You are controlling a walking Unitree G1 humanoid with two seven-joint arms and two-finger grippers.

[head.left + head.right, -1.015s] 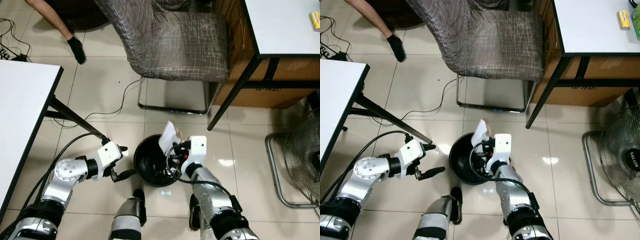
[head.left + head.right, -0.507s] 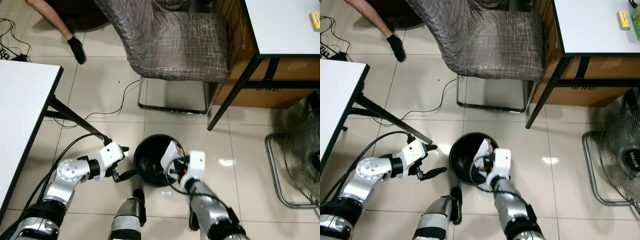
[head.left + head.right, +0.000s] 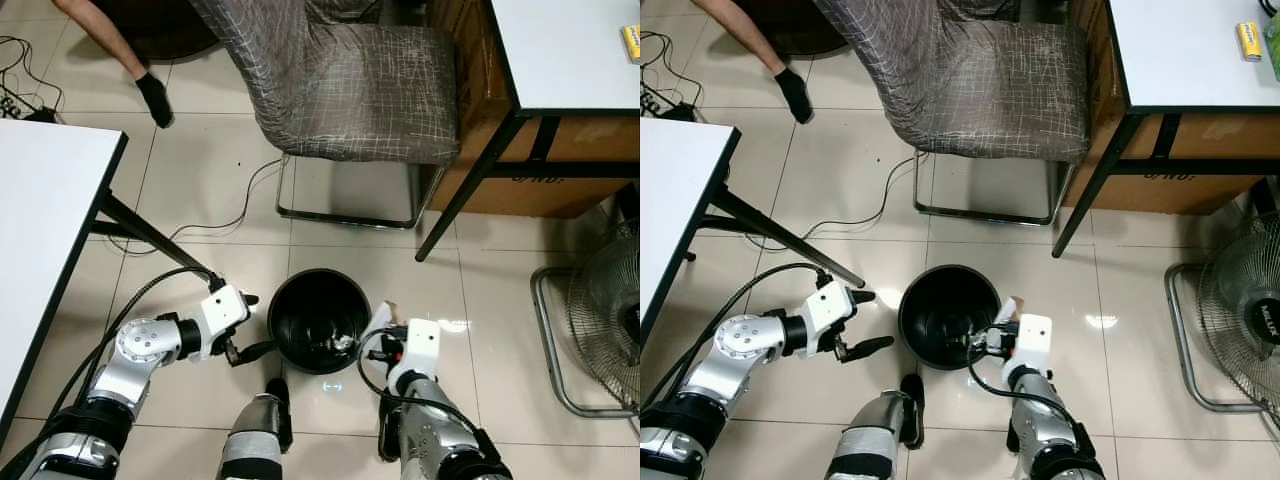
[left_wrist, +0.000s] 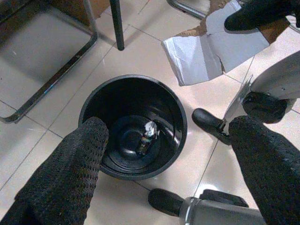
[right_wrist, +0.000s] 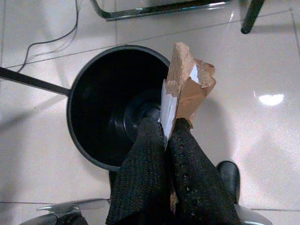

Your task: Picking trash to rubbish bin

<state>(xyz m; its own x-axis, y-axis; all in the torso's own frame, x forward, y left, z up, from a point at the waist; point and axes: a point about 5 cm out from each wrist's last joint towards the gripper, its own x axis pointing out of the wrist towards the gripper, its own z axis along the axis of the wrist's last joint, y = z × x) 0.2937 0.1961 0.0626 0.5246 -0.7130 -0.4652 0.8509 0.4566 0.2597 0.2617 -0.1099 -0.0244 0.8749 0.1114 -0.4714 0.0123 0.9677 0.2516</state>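
Item: torn cardboard scrap [image 5: 187, 91], pinched edge-on in my right gripper [image 5: 169, 140] at bin [image 3: 290, 300] rim. Light, stiff, tear-prone; hold thick edge. Left gripper [image 4: 164, 154] spread wide, empty, beside bin.

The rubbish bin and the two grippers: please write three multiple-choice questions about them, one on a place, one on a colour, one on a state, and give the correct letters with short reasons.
1. Where is the rubbish bin?
A. on the white table
B. on the tiled floor between the two arms
C. on the chair seat

2. What colour is the bin?
A. black
B. white
C. red

3. What is the state of the right gripper?
A. open and empty
B. shut on a cable
C. shut on the torn cardboard

Answers:
1 B: the eye views show it on the tiles, with the left gripper at one side and the right gripper at the other.
2 A: its wall and inside are black.
3 C: the right wrist view shows its fingers pressed on the torn cardboard, beside the bin's rim.
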